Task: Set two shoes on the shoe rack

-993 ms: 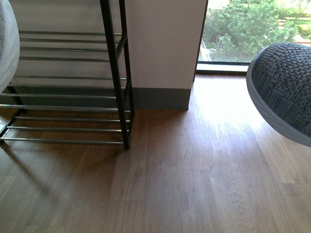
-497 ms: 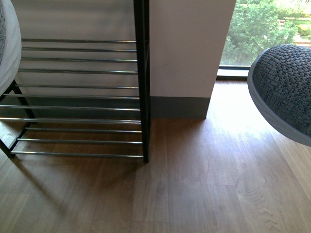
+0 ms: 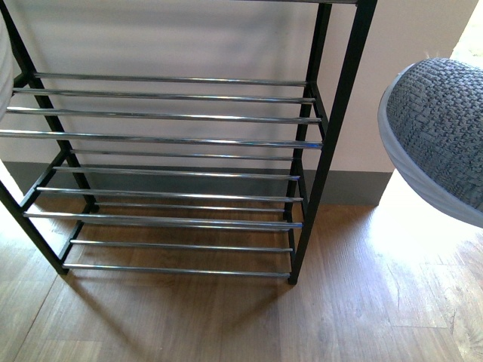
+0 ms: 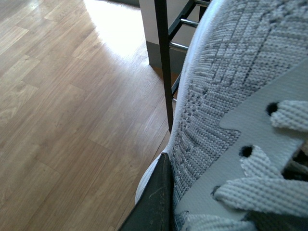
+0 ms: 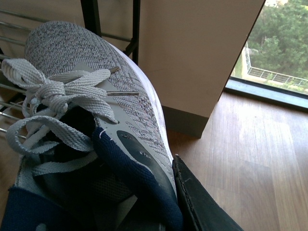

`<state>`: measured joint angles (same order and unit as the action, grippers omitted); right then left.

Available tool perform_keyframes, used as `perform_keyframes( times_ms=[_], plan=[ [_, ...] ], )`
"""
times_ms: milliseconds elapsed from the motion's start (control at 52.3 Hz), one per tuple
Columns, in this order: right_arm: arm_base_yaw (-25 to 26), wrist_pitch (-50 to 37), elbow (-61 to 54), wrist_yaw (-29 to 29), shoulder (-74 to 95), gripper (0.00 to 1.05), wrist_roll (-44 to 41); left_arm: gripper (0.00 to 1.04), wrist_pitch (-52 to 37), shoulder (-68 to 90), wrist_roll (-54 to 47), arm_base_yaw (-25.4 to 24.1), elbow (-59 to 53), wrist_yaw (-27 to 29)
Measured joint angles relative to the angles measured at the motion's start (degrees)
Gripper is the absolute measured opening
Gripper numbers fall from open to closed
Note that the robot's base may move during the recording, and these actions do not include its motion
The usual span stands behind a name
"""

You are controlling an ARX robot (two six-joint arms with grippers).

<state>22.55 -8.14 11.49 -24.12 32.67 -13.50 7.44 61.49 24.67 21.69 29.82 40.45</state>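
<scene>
The shoe rack [image 3: 173, 143], a black frame with chrome rods, stands against the wall in the middle of the front view. The toe of one grey knit sneaker [image 3: 445, 128] hangs in the air to its right. In the right wrist view my right gripper [image 5: 144, 192] is shut on this sneaker [image 5: 72, 53] at its navy collar, one black finger [image 5: 192, 197] outside. My left gripper [image 4: 192, 187] is shut on the other grey sneaker [image 4: 231, 72], a dark finger [image 4: 154, 202] pressed against its side, beside a black rack leg [image 4: 163, 62]. Both inner fingers are hidden.
Wooden floor [image 3: 226, 324] runs in front of the rack. A pale wall with a grey skirting board [image 3: 347, 188] stands behind it. The right wrist view shows a wall corner [image 5: 202, 72] and a floor-level window [image 5: 279, 48] with trees outside.
The front view has swung so the rack moved from the left edge to the middle and the window left the picture. The left sneaker's toe shrank to a sliver at the left edge; the right one kept its place.
</scene>
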Motion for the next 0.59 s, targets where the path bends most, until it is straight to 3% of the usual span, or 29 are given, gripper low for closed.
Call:
perform_keyframes(
  times_ms=[592],
  plan=[
    [0.02,0.0,0.0,0.2,-0.02,0.01,0.02,0.02,0.0,0.0,0.0,0.17,-0.04,-0.17]
  ],
)
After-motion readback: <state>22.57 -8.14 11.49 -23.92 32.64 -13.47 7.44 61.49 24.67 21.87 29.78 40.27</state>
